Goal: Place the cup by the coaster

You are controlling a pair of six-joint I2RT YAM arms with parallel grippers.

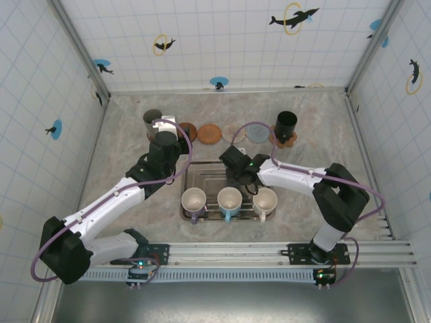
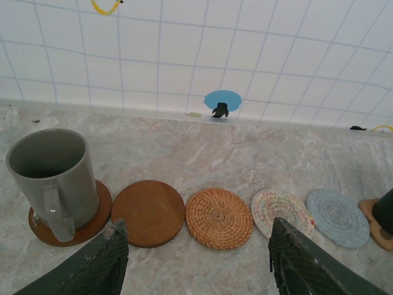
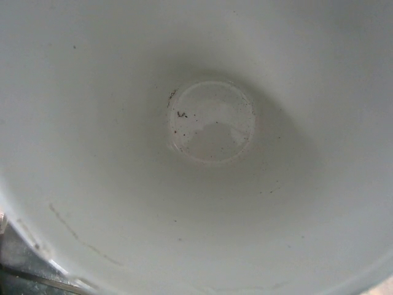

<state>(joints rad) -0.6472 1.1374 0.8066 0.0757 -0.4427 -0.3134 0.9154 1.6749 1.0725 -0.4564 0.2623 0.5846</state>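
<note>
Three white-lined cups stand in a row along the near edge of the metal tray [image 1: 205, 173]: left cup [image 1: 194, 200], middle cup [image 1: 229, 200] and right cup [image 1: 264, 200], each upright with its mouth up. The right gripper [image 1: 247, 182] hangs over the tray, just behind the middle and right cups. Its wrist view looks into a white cup interior [image 3: 212, 123], though which cup this is cannot be told. Its fingers are not distinguishable, so whether the claw is spread or pinching a rim cannot be told. The left gripper [image 2: 196, 226] hangs high over the marbled table [image 2: 184, 153] before the coaster row, its fingers [image 2: 104, 258] spread with nothing between them. The row, from left to right, is a grey mug [image 2: 55, 175] on a wooden coaster [image 2: 92, 224], a bare wooden coaster [image 2: 148, 212], a rattan coaster [image 2: 219, 218], a pale woven coaster [image 2: 282, 209], a blue woven coaster [image 2: 336, 216], and a dark cup [image 1: 285, 124] on a further coaster [image 2: 371, 218].
</note>
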